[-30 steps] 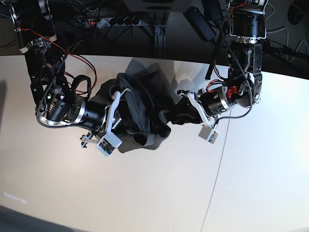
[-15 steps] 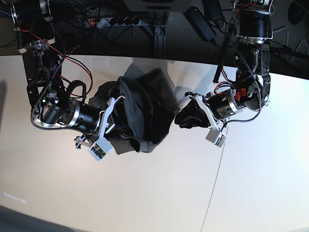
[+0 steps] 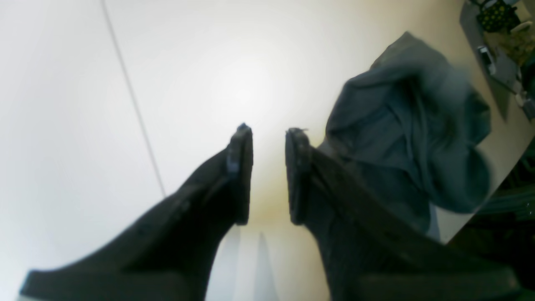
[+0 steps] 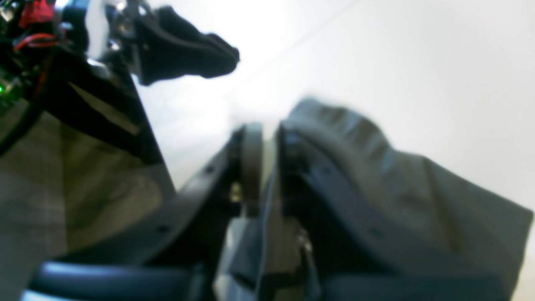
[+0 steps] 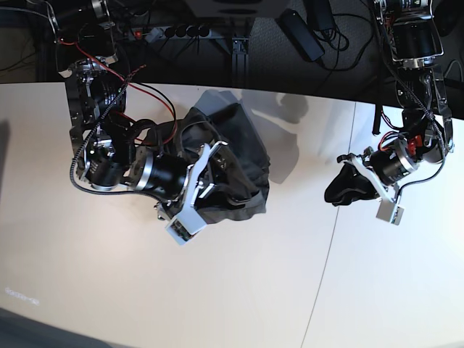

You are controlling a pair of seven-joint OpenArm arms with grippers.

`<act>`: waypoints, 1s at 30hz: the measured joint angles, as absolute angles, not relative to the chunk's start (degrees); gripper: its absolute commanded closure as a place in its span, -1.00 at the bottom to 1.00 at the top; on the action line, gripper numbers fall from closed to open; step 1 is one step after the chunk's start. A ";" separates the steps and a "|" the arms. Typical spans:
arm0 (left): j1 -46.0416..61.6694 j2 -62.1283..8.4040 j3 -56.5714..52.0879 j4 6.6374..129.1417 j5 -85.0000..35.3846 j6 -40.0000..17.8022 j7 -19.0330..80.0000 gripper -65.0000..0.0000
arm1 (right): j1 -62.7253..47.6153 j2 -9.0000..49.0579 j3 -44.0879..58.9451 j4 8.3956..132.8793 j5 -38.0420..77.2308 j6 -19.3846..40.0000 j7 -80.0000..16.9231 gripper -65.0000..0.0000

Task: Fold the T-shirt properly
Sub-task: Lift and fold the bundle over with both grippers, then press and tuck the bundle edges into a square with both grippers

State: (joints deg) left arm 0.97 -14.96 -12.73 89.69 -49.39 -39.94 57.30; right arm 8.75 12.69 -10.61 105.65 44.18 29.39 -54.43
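The dark olive-grey T-shirt [image 5: 243,141] lies bunched in a heap on the white table [image 5: 217,290], at the back middle. My right gripper [image 5: 220,172] hovers above the heap's near side. In the right wrist view its jaws [image 4: 267,133] are nearly closed with a fold of the T-shirt [image 4: 397,184] between and over them. My left gripper [image 5: 335,190] hovers over bare table to the right of the heap, apart from it. In the left wrist view it [image 3: 268,142] shows a narrow empty gap, with the T-shirt [image 3: 401,125] off to its right.
A thin seam [image 5: 326,261] runs across the table from the back right to the front. A black power strip [image 5: 170,32] and cables lie beyond the table's back edge. The left arm's black fingers [image 4: 188,58] show at the top of the right wrist view.
My left gripper has moved right, away from the heap. The right arm has shifted right with the cloth, which now lies more gathered on the table.
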 measured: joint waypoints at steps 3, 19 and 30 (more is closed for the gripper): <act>1.13 -14.92 -12.82 89.69 -49.58 -39.94 57.43 0.54 | 8.75 11.09 -10.57 105.62 42.52 29.39 -54.37 0.12; 5.23 -14.81 -12.82 97.36 -57.47 -39.97 60.73 1.00 | 9.06 15.27 -0.08 105.32 27.81 29.36 -49.12 1.00; 6.33 -13.56 11.25 115.31 -43.22 -39.66 54.61 1.00 | 11.79 16.05 0.14 88.23 24.82 29.36 -40.25 1.00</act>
State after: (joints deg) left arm 6.33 -13.56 11.25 115.31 -43.22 -39.66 54.61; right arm 11.79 16.05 0.14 88.23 24.82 29.36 -40.25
